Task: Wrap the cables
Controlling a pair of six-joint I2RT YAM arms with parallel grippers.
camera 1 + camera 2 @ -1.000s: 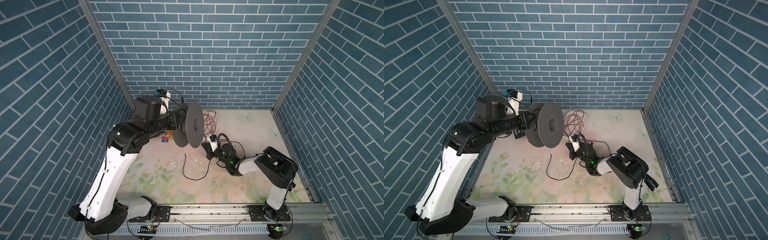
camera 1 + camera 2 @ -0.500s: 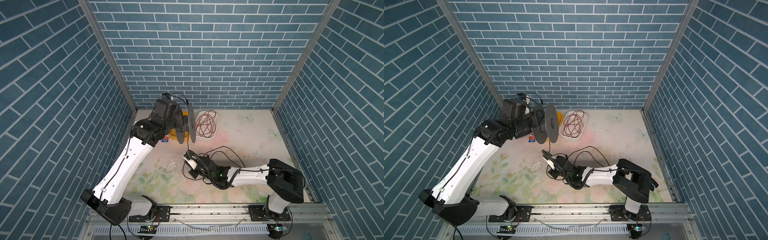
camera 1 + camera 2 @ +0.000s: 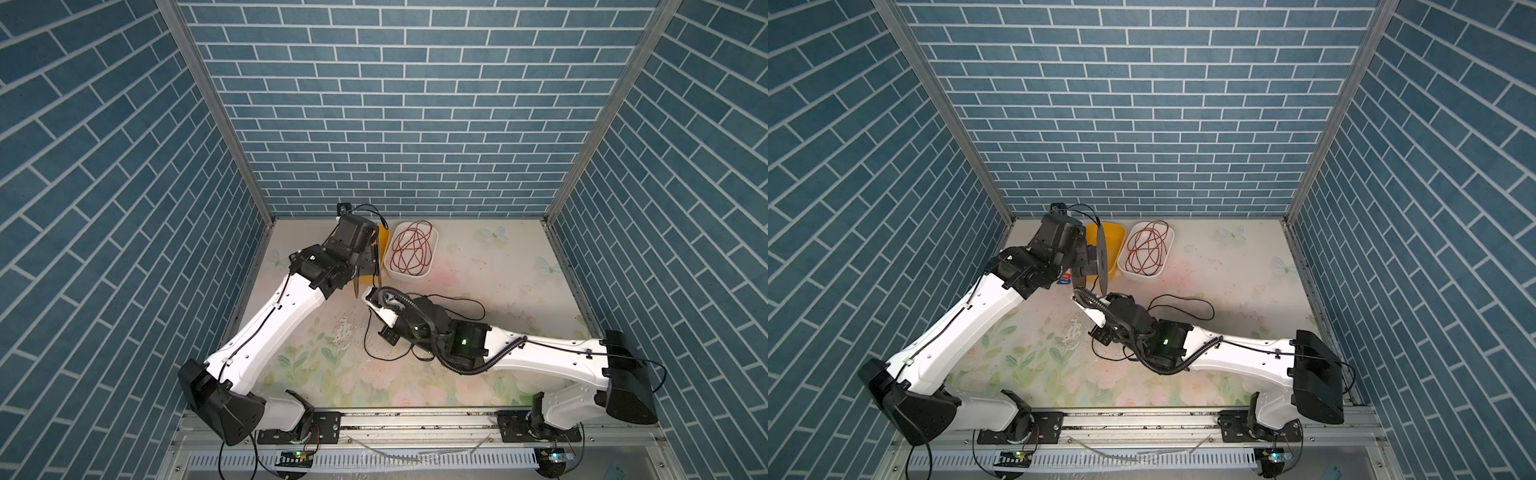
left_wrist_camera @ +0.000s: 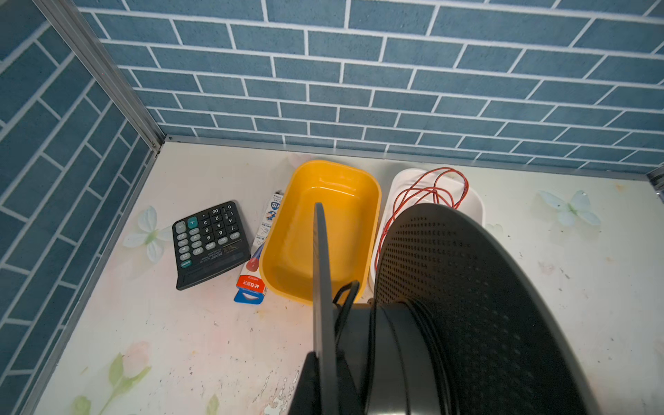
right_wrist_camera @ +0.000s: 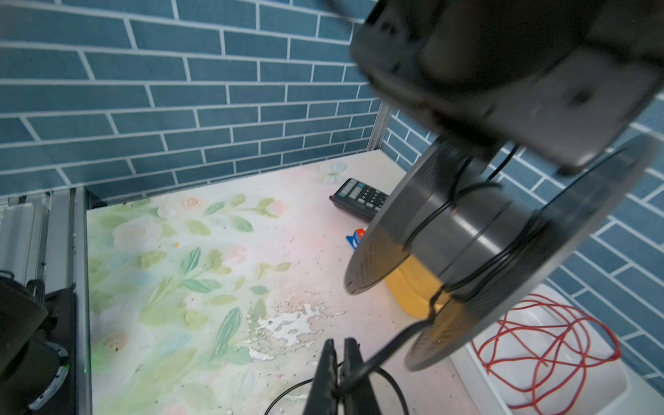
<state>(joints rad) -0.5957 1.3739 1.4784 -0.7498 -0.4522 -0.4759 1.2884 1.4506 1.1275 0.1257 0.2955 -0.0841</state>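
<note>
Right wrist view: the right gripper [image 5: 339, 350] clenches the black cable [image 5: 392, 343], which rises to the grey spool [image 5: 467, 230] above it, clamped in the left gripper [image 4: 319, 363].

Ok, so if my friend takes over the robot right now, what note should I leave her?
Left gripper: jaws shut on the spool, held in the air.
Right gripper: jaws shut on the cable, just below the spool.
Done: a few turns of cable sit on the spool's hub.
Left: the rest lies in loose loops on the table and has yet to be wound on.
</note>
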